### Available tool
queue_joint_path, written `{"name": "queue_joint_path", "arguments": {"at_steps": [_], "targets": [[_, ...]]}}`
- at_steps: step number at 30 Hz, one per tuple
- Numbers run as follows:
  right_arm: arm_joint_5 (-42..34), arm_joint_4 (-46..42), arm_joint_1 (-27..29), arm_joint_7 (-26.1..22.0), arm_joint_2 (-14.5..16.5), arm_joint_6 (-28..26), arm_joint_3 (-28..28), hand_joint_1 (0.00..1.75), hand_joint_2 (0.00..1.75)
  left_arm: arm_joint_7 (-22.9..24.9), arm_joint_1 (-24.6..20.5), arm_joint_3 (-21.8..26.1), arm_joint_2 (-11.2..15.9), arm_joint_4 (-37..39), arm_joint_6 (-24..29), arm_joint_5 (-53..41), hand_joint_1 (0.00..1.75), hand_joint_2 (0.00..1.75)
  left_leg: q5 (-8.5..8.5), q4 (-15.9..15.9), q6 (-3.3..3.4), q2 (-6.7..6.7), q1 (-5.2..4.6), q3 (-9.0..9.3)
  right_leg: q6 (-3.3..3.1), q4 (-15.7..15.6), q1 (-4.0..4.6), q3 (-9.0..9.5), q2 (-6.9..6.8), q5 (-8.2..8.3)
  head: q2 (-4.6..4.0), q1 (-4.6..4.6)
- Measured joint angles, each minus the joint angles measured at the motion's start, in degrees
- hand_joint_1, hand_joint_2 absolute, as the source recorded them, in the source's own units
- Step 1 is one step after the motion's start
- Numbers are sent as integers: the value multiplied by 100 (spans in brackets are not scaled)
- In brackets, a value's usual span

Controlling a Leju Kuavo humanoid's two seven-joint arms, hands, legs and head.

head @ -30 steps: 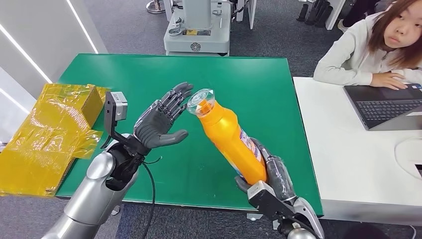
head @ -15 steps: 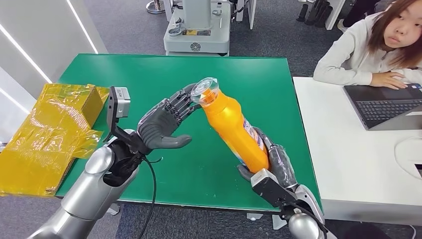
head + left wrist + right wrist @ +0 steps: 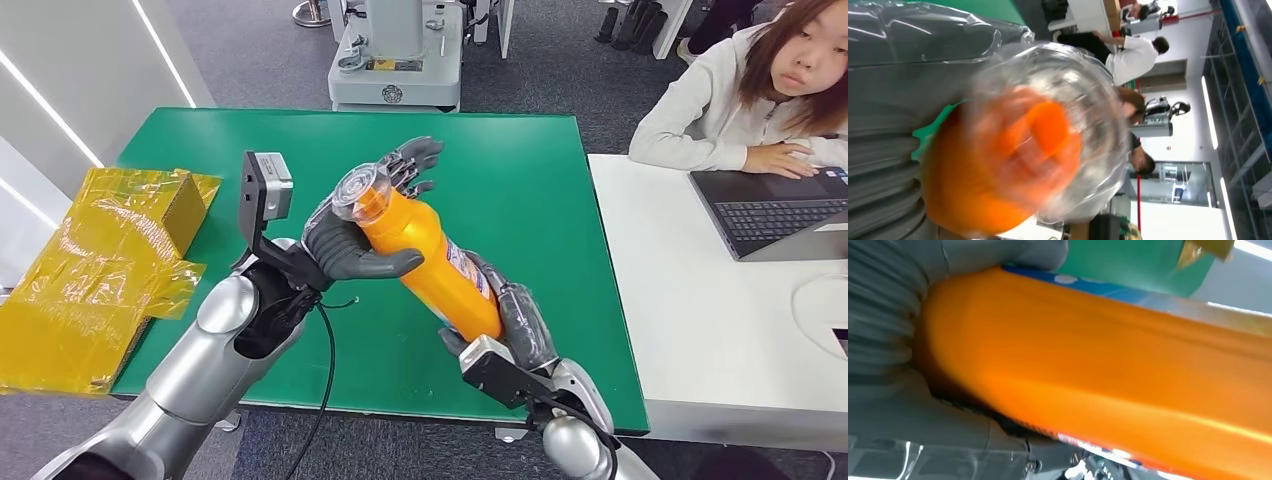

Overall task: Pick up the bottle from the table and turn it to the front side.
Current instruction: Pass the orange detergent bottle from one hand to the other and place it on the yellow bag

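**Operator:** Bottle handover is the step I'm on. Going from the left: crinkled yellow foil-wrapped box point(image 3: 95, 270) sits at the far left edge of the green table top point(image 3: 300, 150), well apart from the work. Next, my left hand point(image 3: 365, 225) is cupped around the upper part of the tall orange plastic bottle with a clear domed cap point(image 3: 425, 255), thumb under the shoulder, fingers spread behind the neck. I can't tell from here whether they press on it or only touch.

**Observer:** And the right side?

**Operator:** My right hand point(image 3: 505, 320) grips the bottle's base end, fingers wrapped round it. The bottle is off the table, tilted, cap up toward the left, with the blue-edged label facing right, partly visible to my head camera.

**Observer:** So how do you turn it cleanly?

**Operator:** I'd judge the left hand should close firmly on the body below the cap first, not on the cap itself, which looks slick. Only then loosen the right hand and roll the label round. Letting go early risks a drop

**Observer:** The person at the white desk point(image 3: 700, 330)?

**Operator:** Well apart, beside a laptop point(image 3: 775, 210)
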Motion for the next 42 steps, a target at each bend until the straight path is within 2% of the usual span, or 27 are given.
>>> {"name": "queue_joint_path", "arguments": {"at_steps": [3,4,7,8,15,19,21,22,24,25,26,28,31,36,42], "targets": [[8,193,-77,33,94,8,50,172,175,-93,-93,-21,-64,131,205,-195,0,175,0,0,0,0,0,0,0,0,0,0,1,1,0,1],[1,266,-112,39,125,5,55,170,175,-108,-112,-25,-78,180,254,-223,7,175,0,0,0,1,0,0,0,0,0,0,2,1,0,0],[-35,501,-223,38,208,-35,77,167,175,-127,-146,-46,-99,338,354,-160,138,175,0,1,0,5,0,0,0,0,0,-1,5,2,0,0],[-53,578,-258,33,229,-56,84,167,175,-137,-154,-58,-101,389,372,-107,175,175,0,1,0,5,0,0,0,0,0,-1,6,2,0,0],[-231,1024,-457,-97,300,-239,94,159,175,-212,-156,-169,-51,578,380,355,175,175,0,1,0,5,0,0,0,0,0,-2,6,2,0,0],[-359,1172,-521,-169,307,-358,103,147,175,-228,-153,-239,-5,584,349,548,175,175,0,1,0,4,0,-1,0,0,0,-2,5,2,0,-1],[-433,1219,-527,-187,307,-410,108,135,175,-250,-151,-258,17,584,335,576,175,175,0,0,0,4,0,-2,0,0,0,-3,5,2,0,-1],[-472,1236,-529,-197,307,-437,108,120,175,-262,-150,-263,26,584,325,583,175,175,0,0,0,4,0,-2,0,0,0,-3,5,2,0,-1],[-549,1258,-528,-214,307,-481,108,77,175,-280,-149,-270,38,584,302,591,175,175,0,0,0,4,0,-1,0,0,0,-3,5,2,0,0],[-582,1264,-527,-218,307,-498,107,46,175,-284,-148,-273,42,584,290,593,175,175,0,1,0,4,0,-1,0,0,0,-3,5,2,0,0],[-619,1269,-524,-219,307,-510,107,24,175,-291,-148,-276,44,584,281,592,175,175,0,1,0,5,0,-1,0,0,0,-3,5,2,0,0],[-727,1270,-505,-215,307,-531,87,1,175,-335,-148,-283,50,584,269,565,175,175,0,1,0,4,-1,-2,0,0,0,-3,5,2,0,-1],[-976,1226,-414,-214,300,-505,-19,0,175,-605,-153,-288,90,584,307,266,175,175,0,1,0,4,-1,-2,0,0,0,-3,4,2,0,0],[-1225,930,-134,-228,182,-371,-268,0,175,-1179,-248,-253,260,612,494,-901,175,175,0,1,0,4,-1,-4,0,0,0,-4,5,2,0,-1],[-1194,112,366,-251,38,-239,-537,0,175,-1658,-478,-91,401,873,1100,-3326,175,175,0,0,0,2,1,-6,-1,0,0,-9,2,2,0,0]]}}
